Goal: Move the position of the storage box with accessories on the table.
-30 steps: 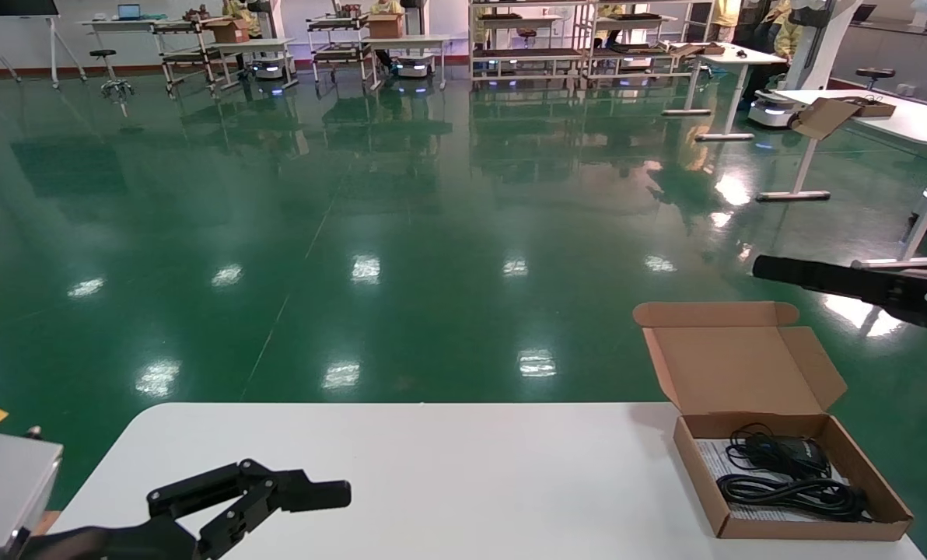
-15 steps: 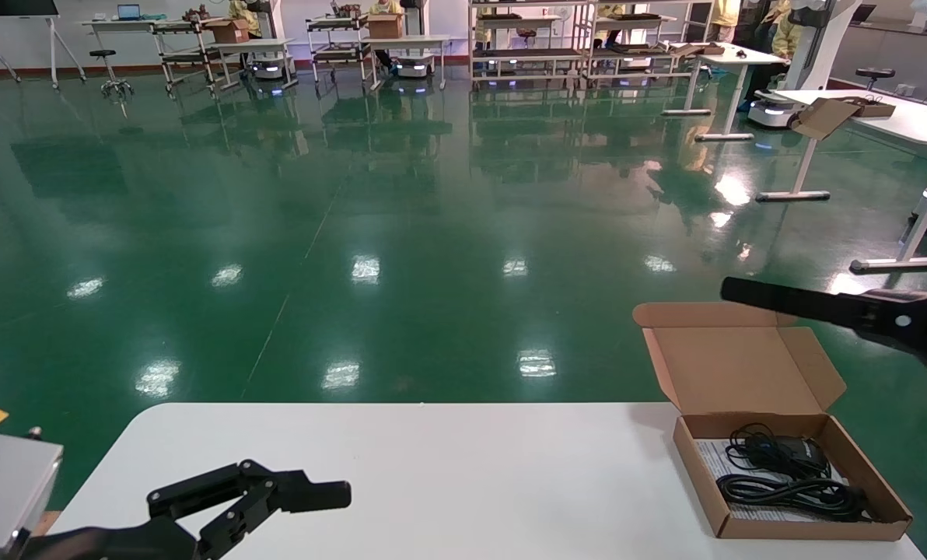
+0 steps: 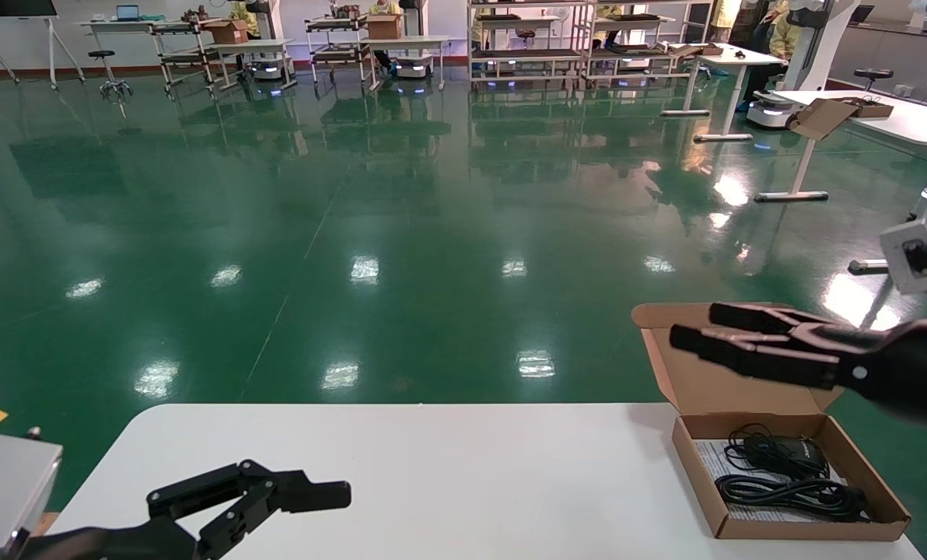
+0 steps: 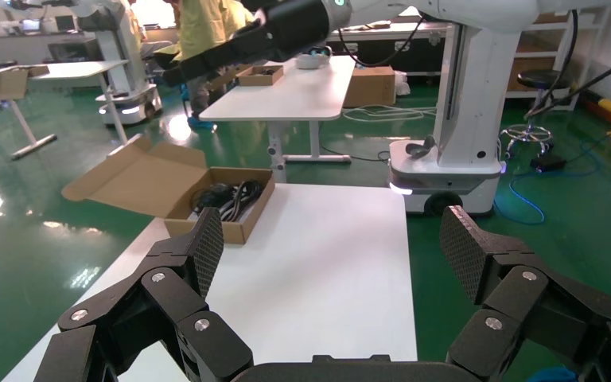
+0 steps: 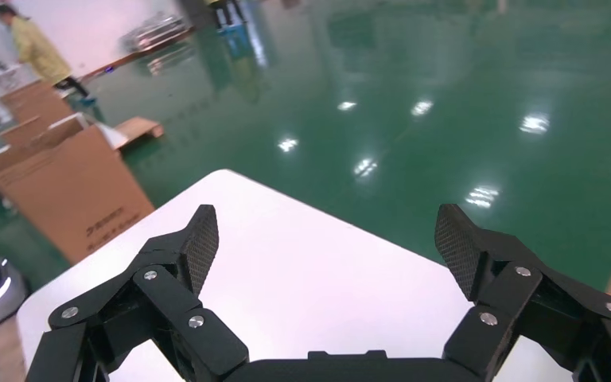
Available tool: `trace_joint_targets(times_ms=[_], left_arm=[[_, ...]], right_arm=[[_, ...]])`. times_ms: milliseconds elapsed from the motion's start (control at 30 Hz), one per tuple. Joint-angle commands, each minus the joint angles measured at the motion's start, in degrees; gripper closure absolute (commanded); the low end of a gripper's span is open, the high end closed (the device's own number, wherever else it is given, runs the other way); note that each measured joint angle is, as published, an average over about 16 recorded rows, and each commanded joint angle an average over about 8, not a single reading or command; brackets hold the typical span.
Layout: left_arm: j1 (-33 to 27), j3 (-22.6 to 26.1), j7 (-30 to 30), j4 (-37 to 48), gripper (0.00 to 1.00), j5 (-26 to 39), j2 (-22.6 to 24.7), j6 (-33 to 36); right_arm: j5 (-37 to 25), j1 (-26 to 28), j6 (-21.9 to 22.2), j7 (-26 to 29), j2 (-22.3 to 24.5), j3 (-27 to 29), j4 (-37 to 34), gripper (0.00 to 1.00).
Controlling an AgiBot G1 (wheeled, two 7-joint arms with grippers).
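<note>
One storage box (image 3: 790, 482) sits on the table (image 3: 463, 467) at its far right corner, its single lid (image 3: 732, 365) standing open behind the tray. Inside lie three accessories: one black power adapter (image 3: 794, 453), one bundled black cable (image 3: 794, 494) just in front of it, and one white paper sheet (image 3: 716, 459) underneath both. The right gripper (image 3: 701, 330) hovers above the open lid, touching nothing, its two fingers spread wide apart. The left gripper (image 3: 308, 494) is parked high over the near left part of the table, its two fingers likewise released and holding nothing.
</note>
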Motion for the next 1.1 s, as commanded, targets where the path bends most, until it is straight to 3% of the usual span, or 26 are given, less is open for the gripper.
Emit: trace_joint_targets(times_ms=[33,1100], left_arm=[[0.00,0.00,0.00,0.00,0.00,0.00,0.00,0.00],[0.00,0.01,0.00,0.00,0.00,-0.01,0.00,0.00]], right_arm=[[0.55,-1.58,-0.40,-0.55,0.32,0.90,2.27,0.00],[9.42,-26.80,-6.74,-9.38,5.43,15.24,38.61,0.00]])
